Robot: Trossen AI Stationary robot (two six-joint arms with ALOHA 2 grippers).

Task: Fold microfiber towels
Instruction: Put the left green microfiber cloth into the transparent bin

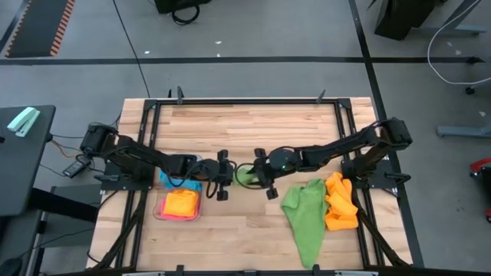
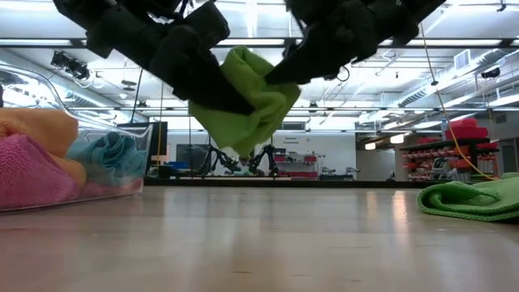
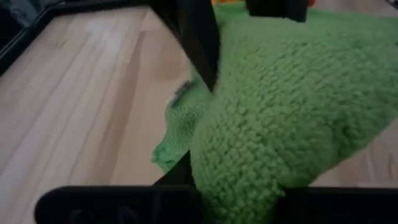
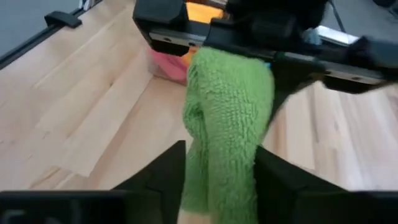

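Both arms reach in to the middle of the wooden table (image 1: 253, 230), meeting over a bundled green towel (image 1: 245, 175).

Left gripper (image 1: 222, 180): comes in from the left, jaws closed on the green towel. Left wrist view shows the cloth (image 3: 286, 124) bulging between and over its dark fingers (image 3: 196, 43), filling most of that view.

Right gripper (image 1: 263, 176): comes in from the right, touching the same towel. Right wrist view has the folded green cloth (image 4: 227, 118) standing upright between its two fingers (image 4: 155, 171), with a gap showing on either side; the jaws look partly open around it, not pinching hard. The left gripper (image 4: 249, 37) sits across the far end of the towel in that view.

Low view: towel (image 2: 243, 101) is held clear of the table, hanging as a doubled-over wad between the two dark grippers, left gripper (image 2: 199, 69) and right gripper (image 2: 324, 49). Bare table beneath it.

Other cloths:
- Second green towel (image 1: 305, 218) lies spread loosely on the table on the right side, running toward the near edge; its edge shows in the low view (image 2: 470, 201).
- Orange towel (image 1: 341, 203) crumpled just beside it, touching, farther right.
- Clear plastic tray (image 1: 163, 211) on the left side, under the left arm, holds an orange towel (image 1: 181, 203) on top, with pink (image 2: 28, 174) and blue (image 2: 113, 154) cloths seen through its wall.
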